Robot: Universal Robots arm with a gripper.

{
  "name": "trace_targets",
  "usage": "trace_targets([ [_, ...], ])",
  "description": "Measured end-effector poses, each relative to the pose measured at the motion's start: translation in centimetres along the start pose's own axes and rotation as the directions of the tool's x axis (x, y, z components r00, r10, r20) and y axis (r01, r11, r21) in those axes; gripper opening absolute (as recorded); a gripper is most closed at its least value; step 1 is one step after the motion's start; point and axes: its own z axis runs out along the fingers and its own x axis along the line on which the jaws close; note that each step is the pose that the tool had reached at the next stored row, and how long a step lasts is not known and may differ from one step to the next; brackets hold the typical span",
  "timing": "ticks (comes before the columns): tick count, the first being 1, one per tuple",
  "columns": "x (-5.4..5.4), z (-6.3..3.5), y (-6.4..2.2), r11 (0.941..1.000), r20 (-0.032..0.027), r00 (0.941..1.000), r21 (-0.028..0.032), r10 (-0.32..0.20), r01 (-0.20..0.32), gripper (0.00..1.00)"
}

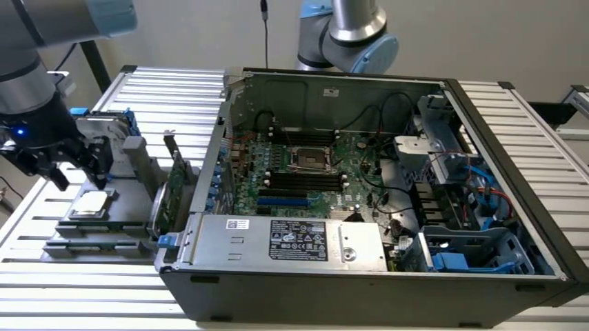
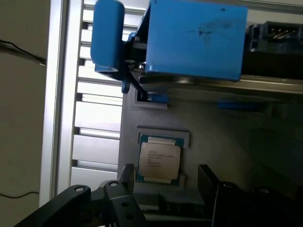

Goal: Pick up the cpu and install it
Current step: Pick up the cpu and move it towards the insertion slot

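Fingers (image 1: 54,172) released, spread wide, nothing between them. In the exterior view the gripper (image 1: 78,178) hangs just above the grey tray (image 1: 96,231), fingertips pointing down. The cpu (image 1: 92,203) lies flat in a recess of the tray, silver top up, below the fingertips and apart from them. Hard drive in blue brackets (image 1: 109,125) stands at the tray's far end. Open computer case (image 1: 368,289) sits just beside the tray, on the exterior view's right. Inside it is the motherboard with the black metal-framed socket (image 1: 310,160); can't tell whether the socket is latched. Tray and case both rest on the slatted table (image 1: 83,303).

Wrist view: both black fingers (image 2: 78,205) are apart, one each side of the cpu (image 2: 159,158), not touching it. The cpu is seated square in its tray recess, green edge visible around the silver lid, printing too small to read. Blue bracket (image 2: 196,38) is over the tray's far end. Grey tray surface (image 2: 227,137) spreads around the cpu; the table's slats (image 2: 94,118) run alongside the tray.
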Motion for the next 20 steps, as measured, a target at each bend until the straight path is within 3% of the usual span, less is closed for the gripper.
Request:
trace_targets([
  [9,0.2,1.05,-0.66,0.9998,0.0023,1.0,-0.0221,0.0,0.0,0.65],
  [16,0.2,1.88,-1.05,0.9988,0.0048,1.0,-0.0486,-0.001,0.001,0.65],
  [20,0.2,2.36,-1.23,0.9985,0.0057,1.0,-0.0552,-0.001,0.001,0.65],
])
